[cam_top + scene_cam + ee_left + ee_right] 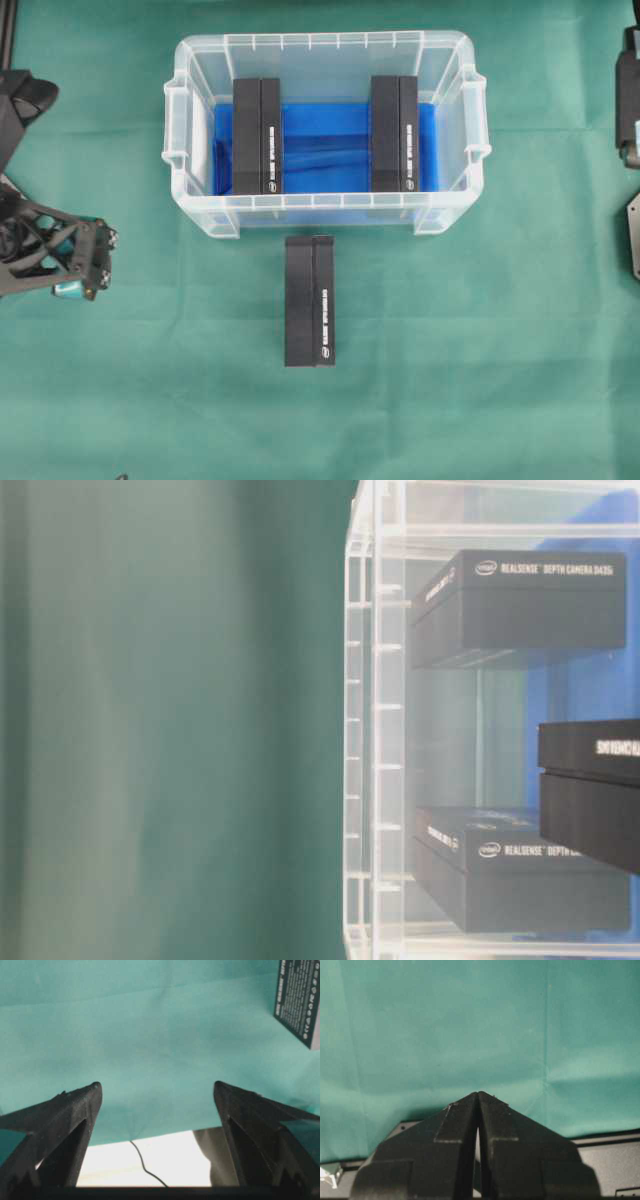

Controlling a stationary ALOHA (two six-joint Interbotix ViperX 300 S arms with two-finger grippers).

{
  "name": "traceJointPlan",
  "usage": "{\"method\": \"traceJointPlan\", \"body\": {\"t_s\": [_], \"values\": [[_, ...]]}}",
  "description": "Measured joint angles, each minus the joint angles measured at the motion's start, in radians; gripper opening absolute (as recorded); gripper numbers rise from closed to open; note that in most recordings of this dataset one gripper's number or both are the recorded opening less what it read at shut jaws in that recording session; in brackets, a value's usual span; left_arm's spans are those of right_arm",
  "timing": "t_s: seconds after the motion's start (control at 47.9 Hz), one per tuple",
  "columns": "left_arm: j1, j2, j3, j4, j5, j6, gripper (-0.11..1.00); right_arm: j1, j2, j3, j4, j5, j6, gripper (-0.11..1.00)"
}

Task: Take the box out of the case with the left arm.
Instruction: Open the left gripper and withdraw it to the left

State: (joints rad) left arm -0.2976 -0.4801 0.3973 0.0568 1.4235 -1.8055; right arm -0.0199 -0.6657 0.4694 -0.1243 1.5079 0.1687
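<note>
Table-level view: "RealSense Depth Camera D435" box (520, 605).

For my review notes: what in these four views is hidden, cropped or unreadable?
- Right end effector: cut by the overhead view's right edge; seen only in its own wrist view.
- Black cardboard box on the green cloth: cropped in the table-level and left wrist views.
- Box side print: too small overhead.
- Clear plastic case: table-level view shows one end only.

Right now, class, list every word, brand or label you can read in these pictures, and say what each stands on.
"REALSENSE DEPTH CAMERA D435", with a round logo: side of the upper box in the case.
"REALSENSE DEPTH...": lower box, cut off by the nearer box.
Nearer box's white print: too blurred.
Fine print, box corner: too small.
</note>
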Motion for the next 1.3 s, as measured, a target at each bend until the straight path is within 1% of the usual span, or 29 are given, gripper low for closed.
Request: {"method": "traceJointPlan", "body": {"t_s": [0.104,0.209,0.334,0.46,0.627,0.752,0.836,0.919,1.295], "values": [[0.015,-0.002,0.002,0.002,0.002,0.014,0.90,0.000,0.000,0.000,0.000,0.000,0.000,0.01],[0.057,-0.002,0.002,0.003,0.012,0.060,0.90,0.000,0.002,0.000,0.002,0.000,-0.002,0.01],[0.155,-0.003,0.002,0.005,0.034,0.178,0.90,0.000,0.002,0.000,0.000,0.000,-0.002,0.01],[0.293,-0.008,0.002,0.002,0.040,0.313,0.90,0.000,0.000,0.000,0.000,0.000,-0.002,0.01],[0.446,-0.008,0.000,0.000,0.040,0.457,0.90,0.000,0.002,0.000,0.000,0.000,-0.002,0.01],[0.532,-0.008,-0.003,0.000,0.041,0.540,0.90,0.000,0.002,0.000,0.002,0.000,-0.002,0.01],[0.566,-0.006,-0.005,-0.002,0.041,0.575,0.90,0.000,0.002,0.000,0.000,0.000,-0.002,0.01],[0.586,-0.003,-0.005,-0.003,0.041,0.592,0.90,0.000,0.002,0.000,0.000,0.000,-0.002,0.01],[0.586,0.015,-0.020,-0.014,0.040,0.592,0.90,0.000,0.002,0.000,-0.005,0.000,-0.002,0.01]]}}
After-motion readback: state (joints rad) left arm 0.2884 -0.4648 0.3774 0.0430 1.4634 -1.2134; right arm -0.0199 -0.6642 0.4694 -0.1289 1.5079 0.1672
